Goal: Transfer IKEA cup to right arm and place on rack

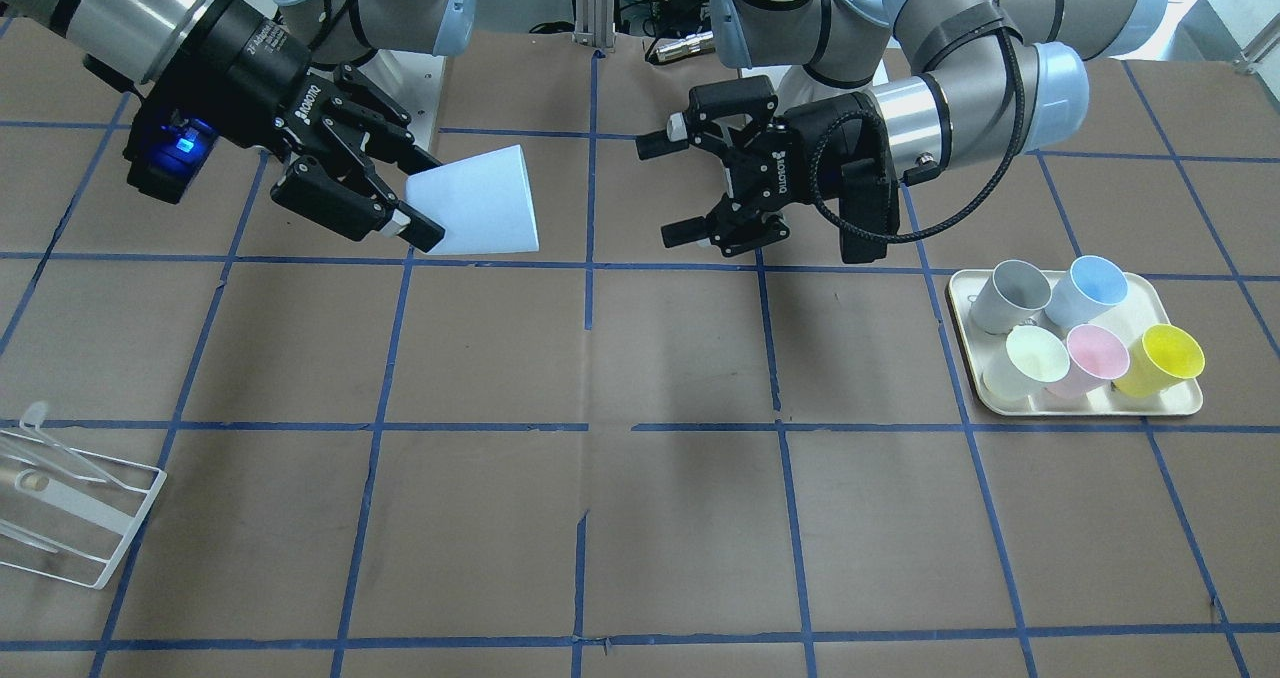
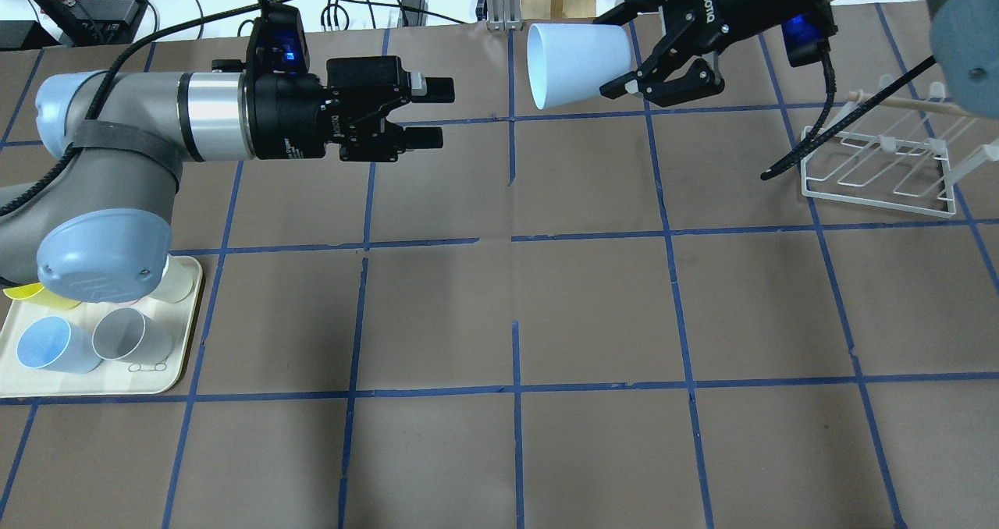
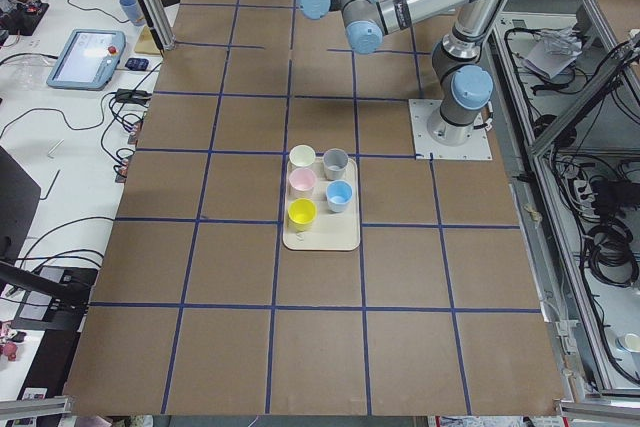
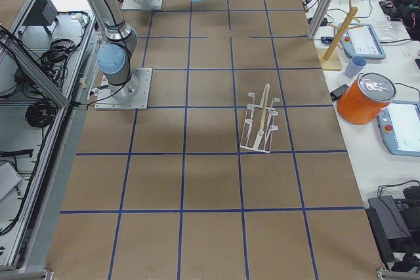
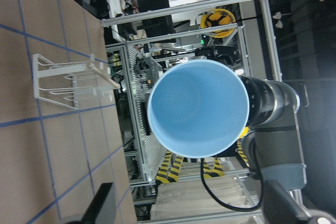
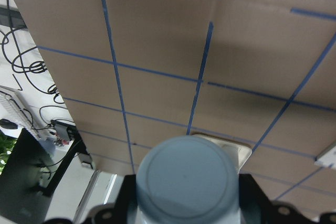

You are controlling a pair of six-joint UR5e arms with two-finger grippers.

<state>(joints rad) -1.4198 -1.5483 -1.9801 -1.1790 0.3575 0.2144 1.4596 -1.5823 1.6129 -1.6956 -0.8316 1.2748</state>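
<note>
right gripper point(image 1: 424, 201) grips the ikea cup point(image 1: 485, 203) by its base.

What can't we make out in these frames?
- Overhead: left arm covers the tray's far half.
- Front view: rack cut off by the left edge.
- Right wrist view: cup base blocks the right tool's grip.
- Side views: left tool and right tool too small, at the top edge.

rack point(image 1: 75, 503) cut by frame edge, yellow cup point(image 2: 27, 293) half hidden under left arm's elbow point(image 2: 101, 256)

right fingers point(image 1: 420, 230) clamped, left fingers point(image 1: 686, 229) spread apart, facing them.
</note>
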